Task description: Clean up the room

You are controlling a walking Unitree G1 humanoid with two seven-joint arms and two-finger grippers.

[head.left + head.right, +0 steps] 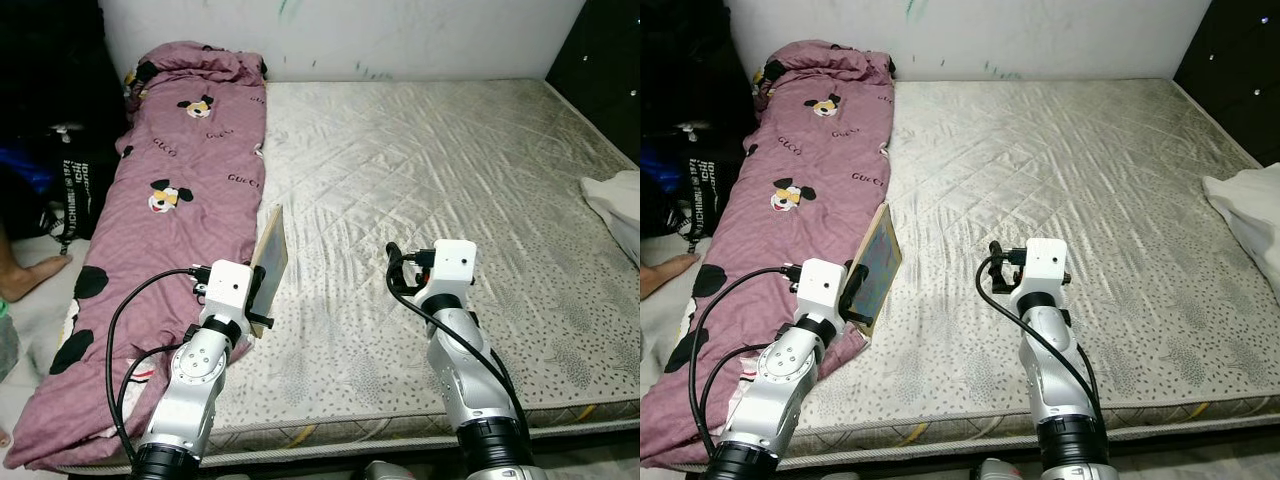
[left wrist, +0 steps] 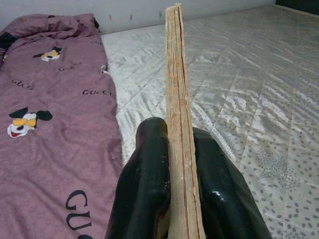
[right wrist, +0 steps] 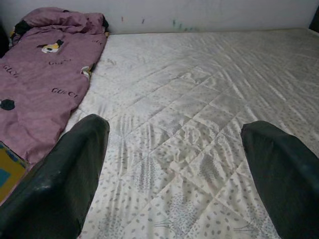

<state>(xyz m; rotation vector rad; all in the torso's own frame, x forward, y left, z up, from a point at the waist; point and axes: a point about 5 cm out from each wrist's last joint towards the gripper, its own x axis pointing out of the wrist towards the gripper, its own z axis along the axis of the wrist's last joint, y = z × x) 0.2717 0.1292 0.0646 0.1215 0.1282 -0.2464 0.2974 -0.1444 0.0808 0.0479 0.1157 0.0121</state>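
Quilted bare mattress was spread ahead of both arms, with a purple cartoon-print blanket laid along its left side. A thin book was pinched upright between the pressed-together fingers of the left gripper, just beside the blanket's edge. The right gripper was held over the mattress, its fingers spread wide with nothing between them.

1. Blanket: mauve-pink, printed with black lettering and black, white and yellow cartoon mouse heads.
2. Mattress: off-white, diamond-quilted, with grey speckled patches.
3. Book: tan page edges.
4. Left fingers: glossy black.
5. Wall: white.
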